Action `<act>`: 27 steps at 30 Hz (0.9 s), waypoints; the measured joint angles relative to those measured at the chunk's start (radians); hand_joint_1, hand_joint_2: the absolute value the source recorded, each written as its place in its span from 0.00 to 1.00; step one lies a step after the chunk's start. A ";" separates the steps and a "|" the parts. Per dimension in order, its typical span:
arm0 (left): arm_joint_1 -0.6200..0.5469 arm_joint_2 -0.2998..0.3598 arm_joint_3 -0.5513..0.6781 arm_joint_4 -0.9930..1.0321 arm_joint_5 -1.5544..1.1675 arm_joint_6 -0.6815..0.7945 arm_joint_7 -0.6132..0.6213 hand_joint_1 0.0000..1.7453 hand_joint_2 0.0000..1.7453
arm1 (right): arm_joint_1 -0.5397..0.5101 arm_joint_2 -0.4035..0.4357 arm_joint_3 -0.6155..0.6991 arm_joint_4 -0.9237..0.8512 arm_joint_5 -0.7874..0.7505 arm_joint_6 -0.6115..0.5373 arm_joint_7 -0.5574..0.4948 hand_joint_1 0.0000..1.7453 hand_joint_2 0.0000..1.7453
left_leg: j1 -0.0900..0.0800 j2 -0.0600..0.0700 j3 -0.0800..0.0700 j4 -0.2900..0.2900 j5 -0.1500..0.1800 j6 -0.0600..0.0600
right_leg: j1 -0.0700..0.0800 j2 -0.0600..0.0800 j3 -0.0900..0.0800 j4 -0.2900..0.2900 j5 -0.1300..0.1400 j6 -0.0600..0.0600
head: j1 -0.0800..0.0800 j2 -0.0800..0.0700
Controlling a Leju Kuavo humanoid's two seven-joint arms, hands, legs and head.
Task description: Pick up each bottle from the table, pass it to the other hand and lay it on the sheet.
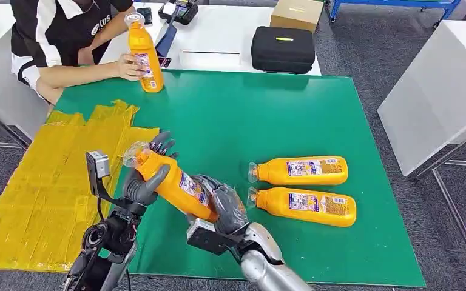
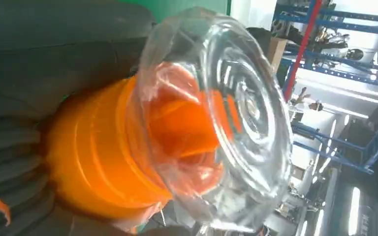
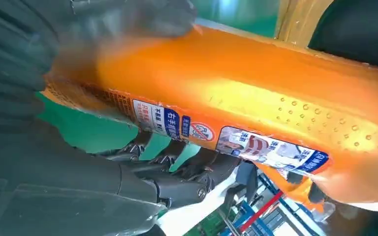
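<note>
An orange bottle [image 1: 173, 182] is held tilted above the green counter [image 1: 291, 115], between both hands, its clear cap [image 1: 135, 153] pointing up toward the yellow sheet [image 1: 42, 188]. The left hand [image 1: 145, 176] wraps the neck just below the cap, thumb across the front and dark fingers [image 1: 162, 143] rising behind it; in the left wrist view the cap [image 2: 216, 113] sits right against the hand. The right hand [image 1: 224, 209] grips the lower end of the bottle, fingers curled around the base; the right wrist view shows the labelled body [image 3: 246, 108] lying across those fingers [image 3: 177, 172]. Both arms come up from the near edge of the counter, bent inward toward each other. Two more bottles [image 1: 300, 171] [image 1: 306, 206] lie on their sides side by side on the counter to the right, caps facing left. At the far edge a person's hand [image 1: 127, 65] holds a fourth bottle [image 1: 144, 54] upright
</note>
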 measured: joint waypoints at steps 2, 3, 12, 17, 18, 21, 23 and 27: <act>0.000 0.000 0.000 0.000 -0.006 0.007 0.000 1.00 1.00 | 0.004 -0.003 -0.001 -0.009 0.000 0.000 0.003 1.00 1.00 | 0.000 0.000 0.000 0.000 0.000 0.000 | 0.000 0.000 0.000 0.000 0.000 0.000 | 0.000 0.000; -0.002 0.000 0.000 0.000 -0.008 0.008 0.000 1.00 1.00 | 0.006 -0.005 -0.002 -0.014 0.000 0.000 0.004 1.00 1.00 | 0.000 0.000 0.000 0.000 0.000 0.000 | 0.000 0.000 0.000 0.000 0.000 0.000 | 0.000 0.000; -0.021 0.000 0.000 0.004 -0.008 0.007 -0.006 1.00 1.00 | 0.008 -0.013 -0.006 -0.029 0.004 0.005 0.007 1.00 1.00 | 0.000 0.000 0.000 0.000 0.000 0.000 | 0.000 0.000 0.000 0.000 0.000 0.000 | 0.000 0.000; -0.033 0.000 0.000 0.011 -0.007 -0.005 -0.013 1.00 1.00 | 0.006 -0.013 -0.008 -0.029 0.005 0.008 0.007 1.00 1.00 | 0.000 0.000 0.000 0.000 0.000 0.000 | 0.000 0.000 0.000 0.000 0.000 0.000 | 0.000 0.000; -0.037 0.000 0.000 0.013 -0.005 -0.007 -0.014 1.00 1.00 | 0.006 -0.013 -0.009 -0.030 0.004 0.006 0.007 0.82 1.00 | 0.000 0.000 0.000 0.000 0.000 0.000 | 0.000 0.000 0.000 0.000 0.000 0.000 | 0.000 0.000; -0.045 0.000 0.001 0.018 0.000 -0.014 -0.019 1.00 1.00 | 0.007 -0.014 -0.015 -0.042 -0.005 -0.025 0.002 0.00 1.00 | 0.000 0.000 0.000 0.000 0.000 0.000 | 0.000 0.000 0.000 0.000 0.000 0.000 | 0.000 0.000; -0.053 0.000 0.002 0.018 -0.001 -0.013 -0.020 1.00 1.00 | 0.011 -0.016 -0.016 -0.067 -0.011 -0.055 -0.014 0.00 1.00 | 0.000 0.000 0.000 0.000 0.000 0.000 | 0.000 0.000 0.000 0.000 0.000 0.000 | 0.000 0.000; -0.058 0.005 0.007 0.020 -0.008 -0.013 -0.023 1.00 1.00 | 0.022 -0.019 -0.032 -0.139 -0.027 -0.095 -0.023 0.00 1.00 | 0.000 0.000 0.000 0.000 0.000 0.000 | 0.000 0.000 0.000 0.000 0.000 0.000 | 0.000 0.000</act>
